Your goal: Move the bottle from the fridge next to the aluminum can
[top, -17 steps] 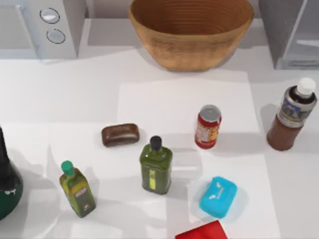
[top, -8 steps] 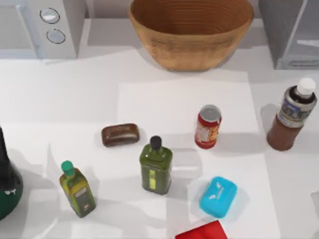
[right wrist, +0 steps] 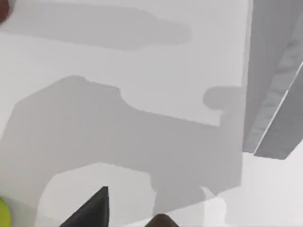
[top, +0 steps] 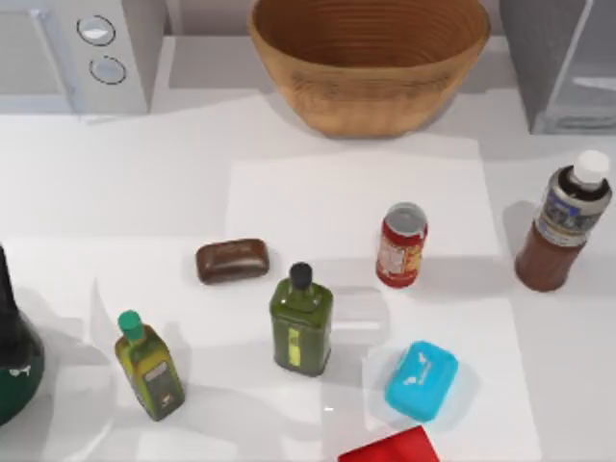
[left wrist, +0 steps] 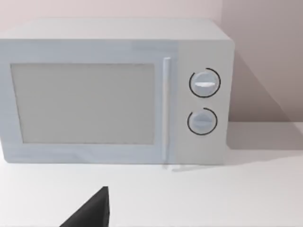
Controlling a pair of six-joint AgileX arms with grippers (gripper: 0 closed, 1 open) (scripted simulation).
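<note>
While the bottle [top: 564,227] stands upright on the table [top: 144,183] near its right edge, it sits just in front of the fridge [top: 563,58], well to the right of the can [top: 401,244]. It is tall and reddish-brown, with a white cap and a grey-blue label round its upper part, and it rises higher than the can. That can is small and red, with a silver top and a yellow-white label, and stands upright in front of the wicker basket [top: 371,63]. To the can's left and nearer the front stands a square dark-green bottle [top: 301,322]; a blue soap box [top: 422,380] lies in front of the can. Whether either gripper is wide or narrow, I cannot tell.
</note>
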